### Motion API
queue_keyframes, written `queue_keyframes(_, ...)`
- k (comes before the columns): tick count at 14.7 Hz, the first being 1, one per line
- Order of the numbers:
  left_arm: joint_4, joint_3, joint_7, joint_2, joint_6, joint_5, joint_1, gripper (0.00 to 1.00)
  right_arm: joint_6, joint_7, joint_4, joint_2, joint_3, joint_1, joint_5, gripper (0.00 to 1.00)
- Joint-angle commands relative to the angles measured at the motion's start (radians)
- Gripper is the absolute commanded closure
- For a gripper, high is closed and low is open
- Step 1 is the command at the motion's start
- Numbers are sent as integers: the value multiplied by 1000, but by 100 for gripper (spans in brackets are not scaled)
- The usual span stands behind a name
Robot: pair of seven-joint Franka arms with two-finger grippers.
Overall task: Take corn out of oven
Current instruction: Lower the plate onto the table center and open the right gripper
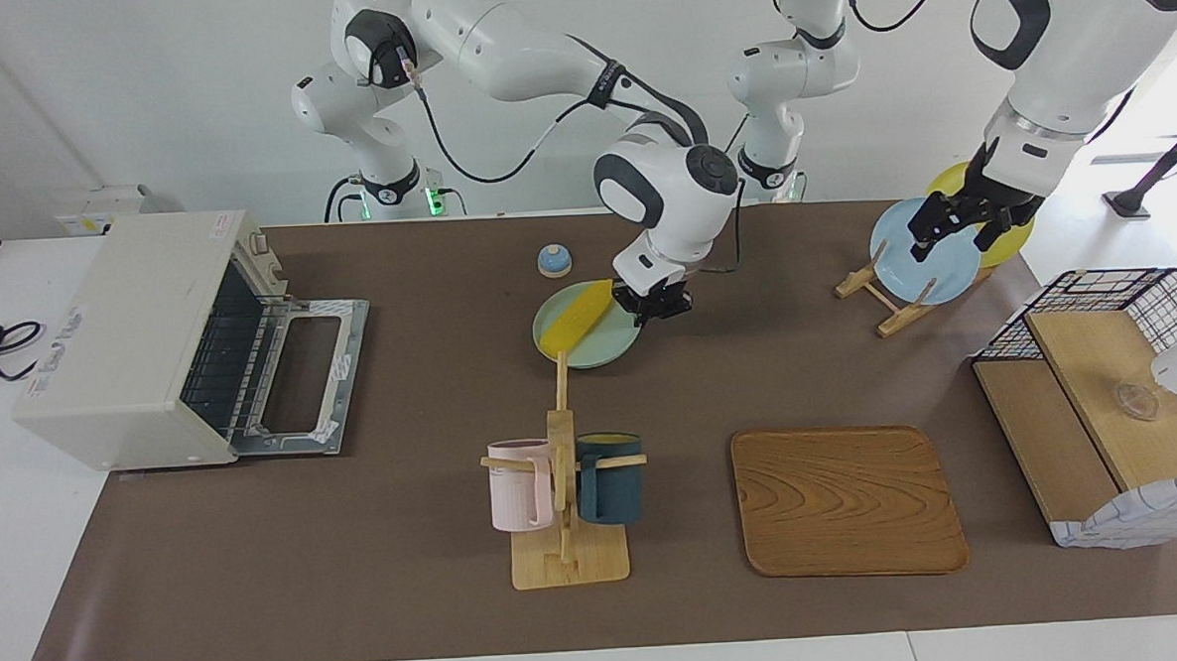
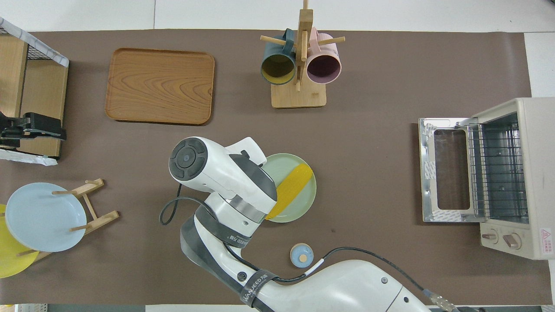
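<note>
One cob to log: the corn (image 1: 576,318) lies on the pale green plate (image 1: 611,351) near the middle of the table, its length slanting across the plate, one end reaching the plate's rim. You will find it well apart from the oven (image 1: 112,341), which stands at the right arm's end of the table with its drop-down door (image 1: 303,378) lying flat open and the wire rack (image 2: 498,171) showing inside.

The right gripper (image 1: 655,304) sits low at the plate's edge, just beside the upper end of the cob. You cannot tell from either view whether its fingers touch the cob, nor how far apart they stand; in the overhead view the arm's own wrist covers them.

The left gripper (image 1: 961,223) waits high up by the wire basket shelf, clear of the blue plate (image 1: 918,256) that stands in the wooden plate rack (image 1: 880,303) at the left arm's end, a yellow plate (image 2: 8,255) beside the blue one. Its fingers are dark and wide open.

Other items you can note: a small blue bell (image 1: 554,260) nearer to the robots than the green plate; a mug tree (image 1: 564,491) with a pink mug (image 1: 519,485) and a dark blue mug (image 1: 610,479) farther from the robots; a wooden tray (image 1: 844,500) beside it; a wire basket shelf (image 1: 1108,397) at the left arm's end.
</note>
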Motion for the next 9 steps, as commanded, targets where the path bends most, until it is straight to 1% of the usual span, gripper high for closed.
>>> queue_keyframes(1, -11, -7, 48, -14, 15, -4, 22, 0, 78, 13, -65, -5, 4, -4, -7, 100)
queue_keyframes(3, -11, -7, 58, -14, 15, -4, 28, 0, 120, 13, -107, -7, 3, -4, -20, 100)
queue_keyframes(6, -12, -7, 81, -14, 15, -4, 28, 0, 146, 13, -113, -7, 4, -15, -14, 100)
queue_keyframes(7, -12, -5, 89, -14, 16, -4, 28, 0, 158, 12, -113, -5, 4, -15, -13, 96)
queue_keyframes(8, -12, -7, 98, -14, 16, -4, 28, 0, 180, 10, -118, -5, 4, -9, -13, 86)
queue_keyframes(9, -12, -7, 103, -14, 16, -4, 28, 0, 203, 7, -118, -5, 4, -9, -13, 82)
